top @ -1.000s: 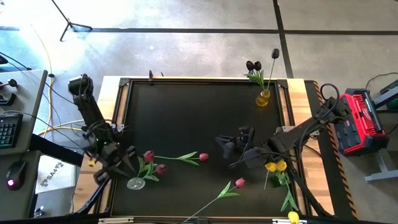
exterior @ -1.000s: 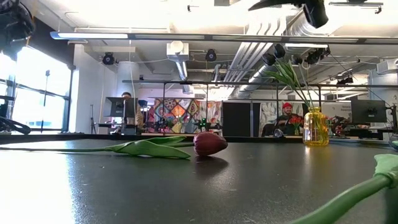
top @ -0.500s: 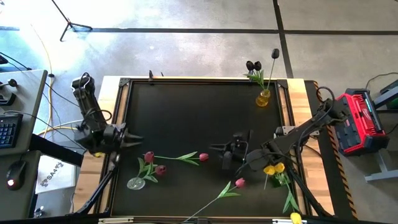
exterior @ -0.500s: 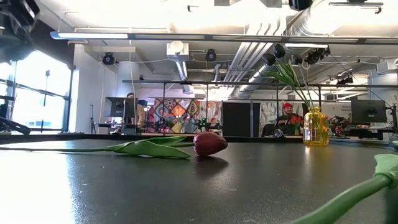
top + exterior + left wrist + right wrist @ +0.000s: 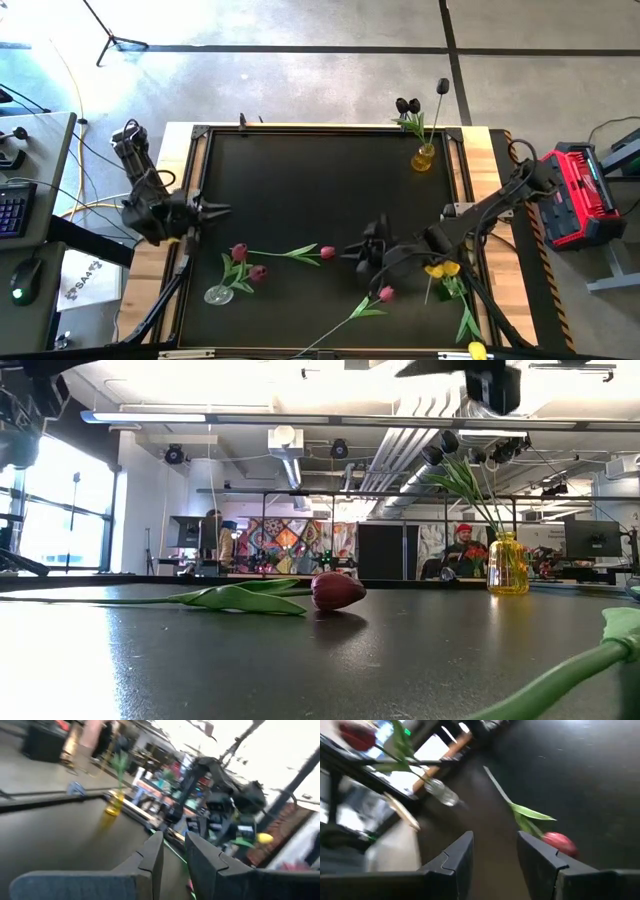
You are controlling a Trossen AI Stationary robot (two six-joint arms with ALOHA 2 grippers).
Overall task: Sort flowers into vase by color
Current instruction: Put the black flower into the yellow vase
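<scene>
We saw the right pincer [image 5: 358,250] open and empty near the bench's middle, just beside a pink tulip [image 5: 327,252] lying flat, the left pincer [image 5: 212,211] open at the left edge.

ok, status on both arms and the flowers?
Right gripper open, empty, over pink tulip. Left gripper open, empty, at mat's left edge. Nothing in the way.
</scene>
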